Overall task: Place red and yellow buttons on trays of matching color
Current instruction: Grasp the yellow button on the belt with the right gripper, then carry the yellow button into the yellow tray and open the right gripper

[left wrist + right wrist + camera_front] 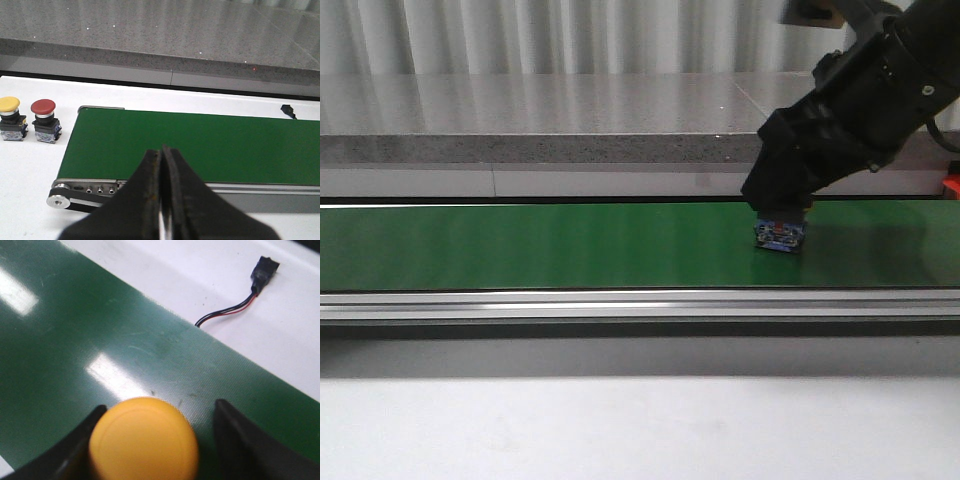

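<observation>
yellow button [144, 439] between open right hand [160, 450] fingers, over green belt [100, 340].

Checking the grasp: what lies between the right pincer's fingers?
The yellow button sits between the right pincer's fingers, on the green belt, per the right wrist view.

Right arm [860, 100]: matte black, blocky angular housing, black cable looping at its outer side. Right claw [155, 440]: black tapered fingers [240, 440]. Left claw [161, 200]: black wedge-shaped fingers [187, 195], rust-brown wear along inner edges, pale metal strip between.
</observation>
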